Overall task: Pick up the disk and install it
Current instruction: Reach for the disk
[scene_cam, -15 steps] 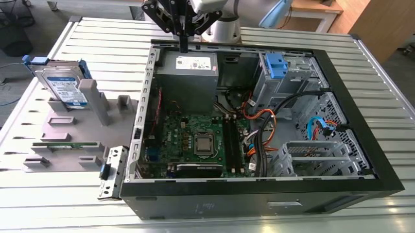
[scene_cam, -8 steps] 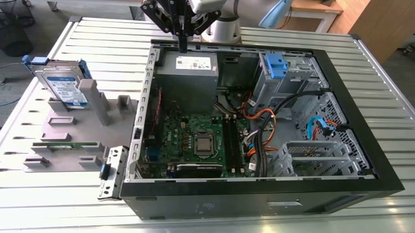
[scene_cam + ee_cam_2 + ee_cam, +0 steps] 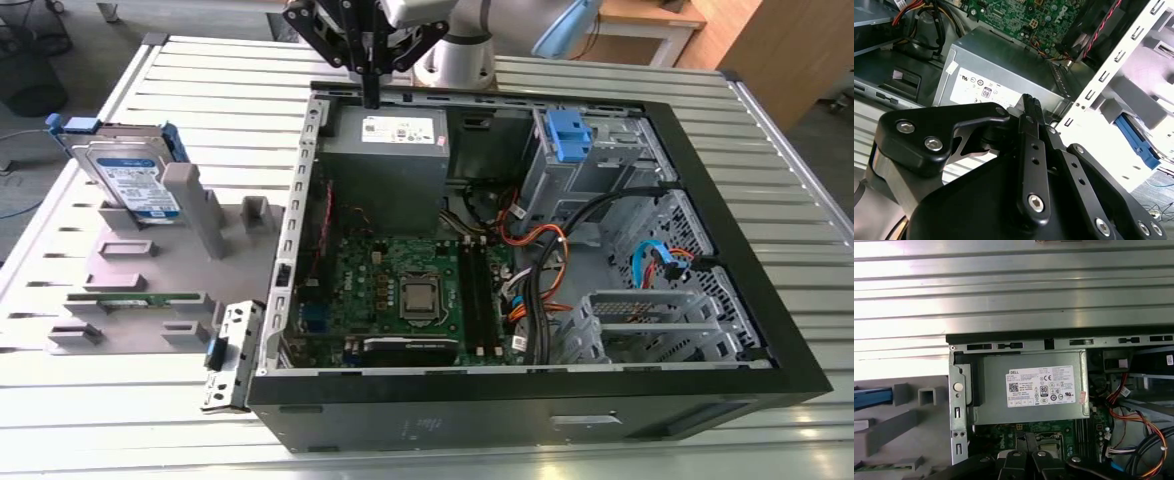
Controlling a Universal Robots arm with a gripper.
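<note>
Disk parked in its holder, jaws empty over the case

Exterior view: the disk (image 3: 130, 182) stands on edge in a grey holder (image 3: 134, 265) on the table (image 3: 781, 150), well apart from the jaws, which are pinched together over the power supply (image 3: 387, 150). Second wrist view: jaws closed on nothing above that box. First wrist view: the disk's blue rail (image 3: 871, 396) peeks beside the case (image 3: 956, 405). The disk is likely stiff, dense, smooth-faced and shock-shy; the blue rails look the safest hold.

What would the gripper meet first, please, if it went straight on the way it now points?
Probably the grey power supply, near its edge by the case wall; the gripper hangs over it, though depth is unclear.
</note>
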